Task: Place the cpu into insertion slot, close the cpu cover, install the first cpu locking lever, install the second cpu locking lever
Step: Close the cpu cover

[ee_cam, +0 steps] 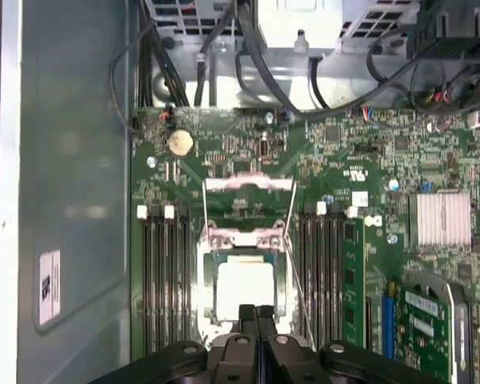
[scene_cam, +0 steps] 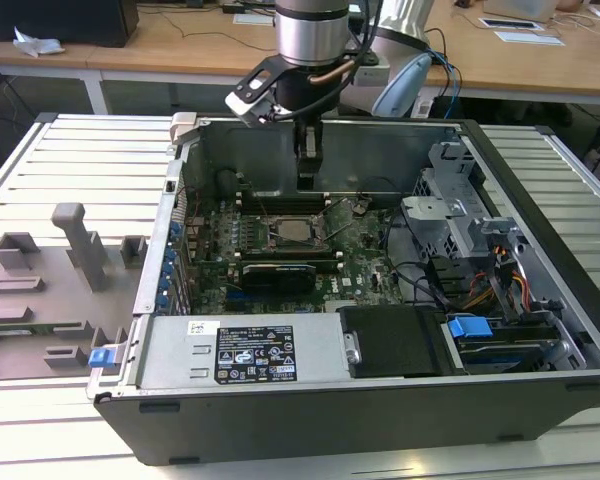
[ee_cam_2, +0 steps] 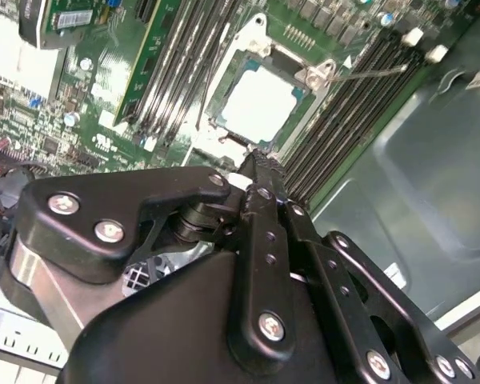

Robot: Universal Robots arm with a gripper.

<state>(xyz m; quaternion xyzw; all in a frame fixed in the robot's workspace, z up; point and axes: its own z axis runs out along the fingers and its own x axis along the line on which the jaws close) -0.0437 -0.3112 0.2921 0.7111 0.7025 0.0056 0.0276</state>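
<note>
The cpu (ee_cam: 244,286) lies flat in the insertion slot (scene_cam: 294,232) on the green board, its pale top uncovered beside the cpu cover (ee_cam: 244,238), which is still swung open. Thin wire levers (ee_cam: 298,272) run along the socket's sides, and one stands out at an angle (ee_cam_2: 374,70). My gripper (scene_cam: 308,183) hangs inside the case above the socket, a little toward the case's back wall. Its black fingers are shut together with nothing between them in both wrist views (ee_cam: 256,310) (ee_cam_2: 254,158).
Long black memory slots (ee_cam: 164,280) flank the socket on both sides. A green card (ee_cam: 428,336) and a finned heat sink (ee_cam: 442,218) sit nearby. Black cables (ee_cam: 224,48), a drive cage (scene_cam: 460,215) and the case walls (scene_cam: 400,150) hem the space. A grey fixture (scene_cam: 75,245) rests outside.
</note>
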